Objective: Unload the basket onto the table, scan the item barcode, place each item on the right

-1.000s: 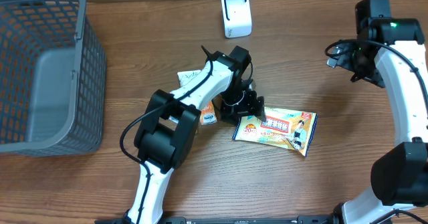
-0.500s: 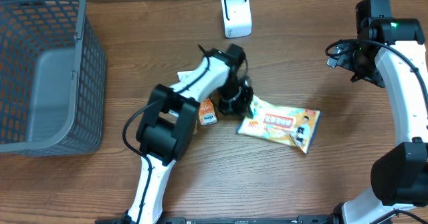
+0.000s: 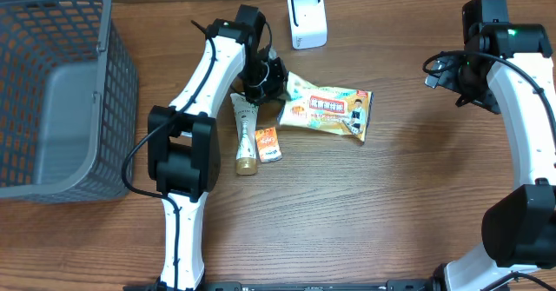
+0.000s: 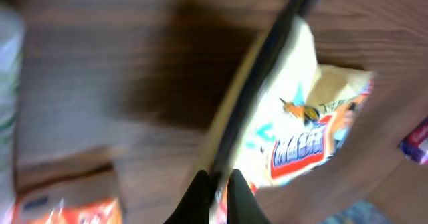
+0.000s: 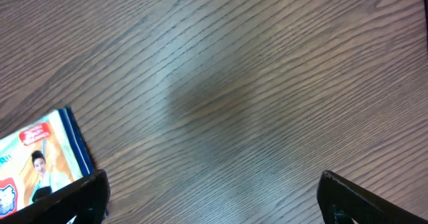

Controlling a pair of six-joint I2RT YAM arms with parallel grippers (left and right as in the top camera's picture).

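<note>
Your left gripper [image 4: 219,184] is clamped on the sealed edge of the packet [image 3: 326,107], which keeps it just below the scanner [image 3: 307,17] at upper centre, likely so its barcode can face it. Your right gripper [image 5: 212,184] waits open at far right.

Under me: one wooden table [image 3: 408,230], mid-brown, filling nearly the whole overhead view. Grain fine and long, running left to right from above, slanted in my right wrist view. Broad pale sheen across the wood there. Light soft, from above; shadows short, blurred at the edges. Darker shadow patch in left wrist view. Room beyond the table: cannot tell.
</note>
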